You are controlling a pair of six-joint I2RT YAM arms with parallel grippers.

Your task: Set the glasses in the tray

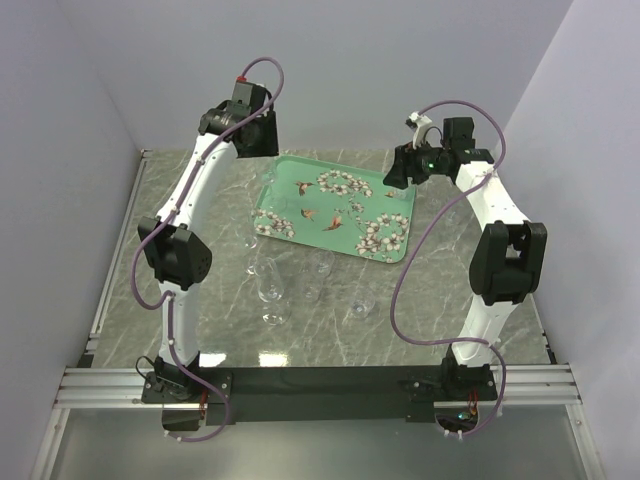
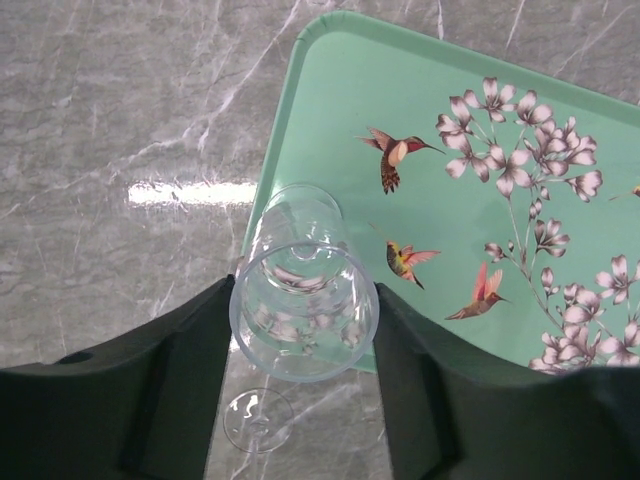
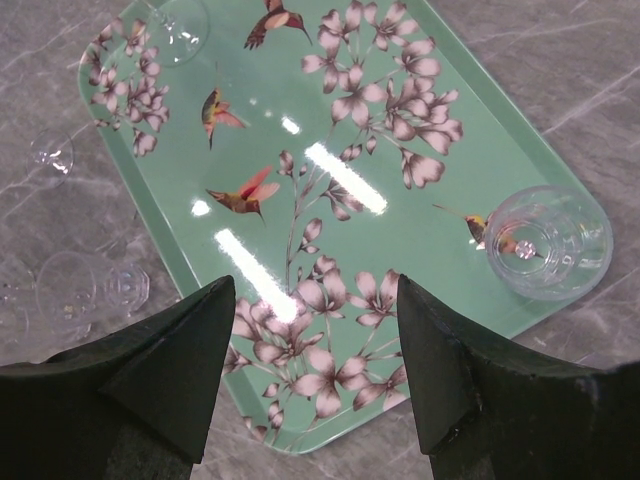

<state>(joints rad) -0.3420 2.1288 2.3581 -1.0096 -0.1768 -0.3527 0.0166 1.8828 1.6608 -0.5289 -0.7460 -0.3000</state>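
Note:
The mint-green tray [image 1: 330, 205] with blossoms and birds lies at the middle back of the table. My left gripper [image 1: 262, 150] is opening around a clear glass [image 2: 303, 300] over the tray's left edge [image 2: 262, 215]. My right gripper [image 3: 315, 290] is open and empty above the tray's right end [image 1: 400, 170]. One glass [image 3: 547, 242] stands in the tray's right corner. Another glass rim [image 3: 180, 25] shows at the tray's far-left part. Several glasses stand on the table in front of the tray [image 1: 270, 272], [image 1: 320, 265], [image 1: 360, 305].
The grey marble table [image 1: 450, 290] has white walls on three sides. A clear round glass foot [image 2: 258, 420] lies on the table just under my left fingers. More glasses [image 3: 70, 290] stand beside the tray's near edge. Purple cables hang from both arms.

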